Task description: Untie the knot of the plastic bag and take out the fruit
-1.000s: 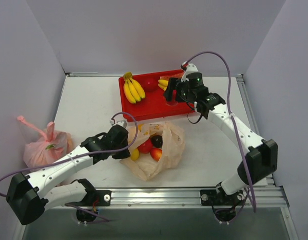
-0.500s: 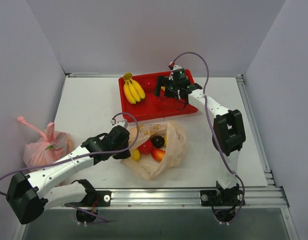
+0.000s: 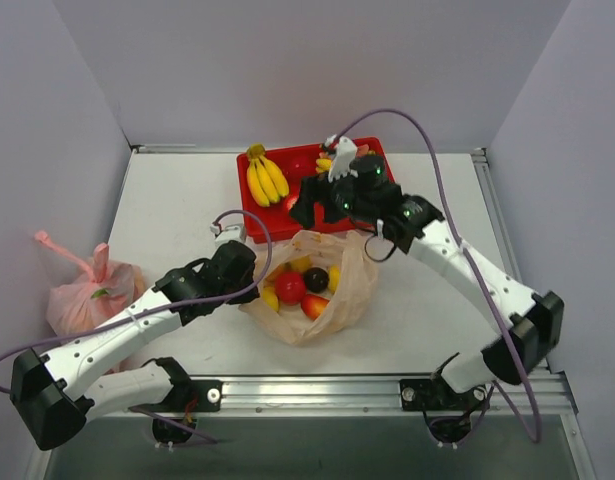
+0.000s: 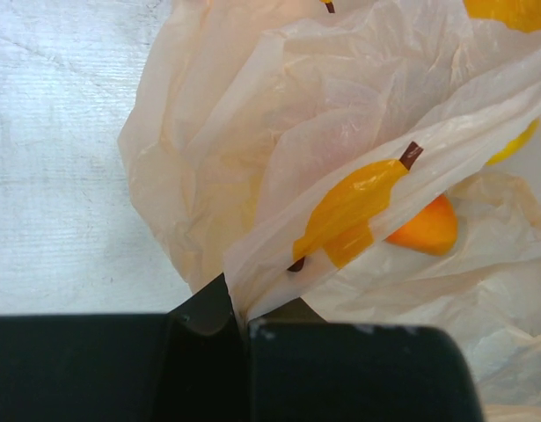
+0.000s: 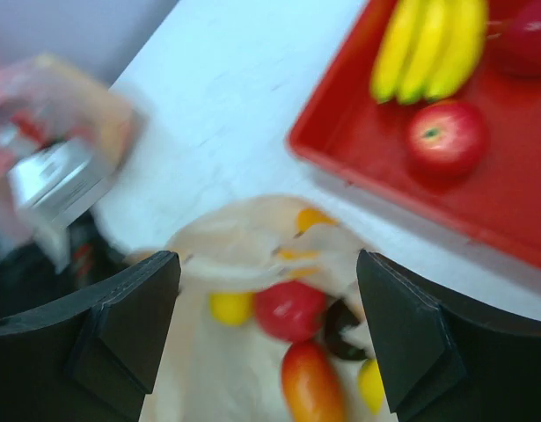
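Peach-orange plastic bag (image 3: 342, 300) lies open at 6 o'clock of the red tray (image 3: 270, 218), fruit (image 3: 291, 287) inside. The left gripper (image 4: 244, 321) is clamped on its 9 o'clock rim, and the right gripper (image 5: 266, 330) hangs wide-jawed above its 12 o'clock edge.

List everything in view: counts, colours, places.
plastic bag: 1, peach-orange, table centre, mouth open
fruit: about six, red, yellow, dark, inside bag
apple: 1, red, on tray
red tray: 1, far centre
banana bunches: 2, yellow, on tray; second mostly hidden by right arm
pink bag: 1, knotted, by left wall
table: 1, white
left gripper: shut on bag's left rim
right gripper: open, above bag's far edge
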`<state>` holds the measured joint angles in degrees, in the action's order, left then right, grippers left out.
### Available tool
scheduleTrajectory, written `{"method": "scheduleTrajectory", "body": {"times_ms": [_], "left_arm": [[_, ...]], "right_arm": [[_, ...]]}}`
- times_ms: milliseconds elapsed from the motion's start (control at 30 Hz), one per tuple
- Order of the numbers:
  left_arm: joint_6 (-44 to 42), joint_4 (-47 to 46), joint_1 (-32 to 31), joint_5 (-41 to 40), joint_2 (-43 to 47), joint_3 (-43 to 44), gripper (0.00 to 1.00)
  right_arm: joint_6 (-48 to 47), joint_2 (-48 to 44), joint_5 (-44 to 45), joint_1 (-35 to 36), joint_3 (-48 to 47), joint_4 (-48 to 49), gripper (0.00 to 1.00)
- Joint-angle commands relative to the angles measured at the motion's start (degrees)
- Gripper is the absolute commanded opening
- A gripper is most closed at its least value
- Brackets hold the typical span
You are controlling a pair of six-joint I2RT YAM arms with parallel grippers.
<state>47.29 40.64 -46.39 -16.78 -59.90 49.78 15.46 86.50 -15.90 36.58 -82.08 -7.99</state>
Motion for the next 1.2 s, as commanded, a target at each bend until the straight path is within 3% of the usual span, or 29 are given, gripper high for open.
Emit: {"method": "scheduleTrajectory", "body": {"times_ms": [0, 233, 367, 633, 767, 933, 1067, 1167], "left_arm": [[1.5, 0.7, 0.1, -3.0, 1.4, 1.5, 0.00], [4.0, 0.7, 0.0, -3.4, 4.2, -1.1, 0.00], [5.1, 0.6, -0.1, -2.5, 5.5, -2.2, 0.00], [6.0, 0.6, -0.4, -1.3, 5.6, -2.8, 0.00], [6.3, 0.6, -0.5, -1.7, 5.6, -3.3, 0.00], [6.4, 0.5, -0.5, -2.3, 5.3, -3.4, 0.00], [6.2, 0.6, -0.5, -3.2, 4.7, -3.2, 0.00], [6.0, 0.4, -0.5, -3.6, 4.1, -2.8, 0.00]], "right_arm": [[-1.8, -7.4, 0.4, 8.2, 7.2, -4.6, 0.82], [1.9, -9.4, 3.9, 19.0, 17.5, -6.0, 0.82], [4.5, -6.4, 5.3, 19.4, 21.3, -1.6, 0.83], [4.8, 3.3, 14.1, 17.8, 19.2, 4.1, 0.85], [3.8, 7.7, 17.5, 17.0, 17.7, 6.0, 0.91], [2.8, 13.2, 16.4, 16.7, 16.0, 6.3, 0.92], [2.2, 14.9, 12.3, 16.7, 15.9, 6.2, 0.85], [1.7, 13.4, 11.0, 16.6, 16.8, 6.1, 0.59]]}}
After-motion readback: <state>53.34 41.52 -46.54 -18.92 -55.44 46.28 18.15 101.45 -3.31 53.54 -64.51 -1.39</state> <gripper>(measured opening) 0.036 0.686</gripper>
